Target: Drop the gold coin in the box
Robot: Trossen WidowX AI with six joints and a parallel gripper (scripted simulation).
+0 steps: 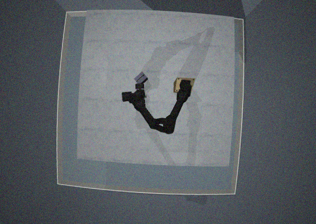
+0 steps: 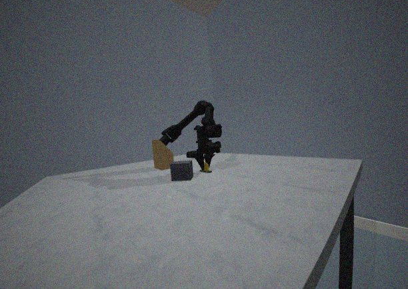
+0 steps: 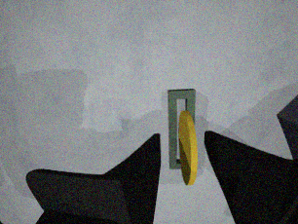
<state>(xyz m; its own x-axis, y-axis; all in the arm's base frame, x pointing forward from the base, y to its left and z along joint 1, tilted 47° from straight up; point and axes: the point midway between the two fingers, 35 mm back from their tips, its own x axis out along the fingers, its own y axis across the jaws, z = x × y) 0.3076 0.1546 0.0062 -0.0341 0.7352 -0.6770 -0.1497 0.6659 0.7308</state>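
- Top view: the black jointed arm bends in a V from its tan wooden base block out to the wrist. The small grey box with the dark slot in its lid sits just beside the gripper end. The coin itself is hidden under the arm here. Everything's on the pale grey table top.
- Exterior view: the black parallel-jaw gripper points straight down, tips right at the table. The thin gold coin peeks out between them, upright in its shallow dark-green holder. The grey box is near, to the left.
- Wrist view: coin stands on edge in the green holder, sitting in the gap between the two dark fingers. The jaws are partly open with daylight on both sides of the coin, so it's not pinched, nothing's held.
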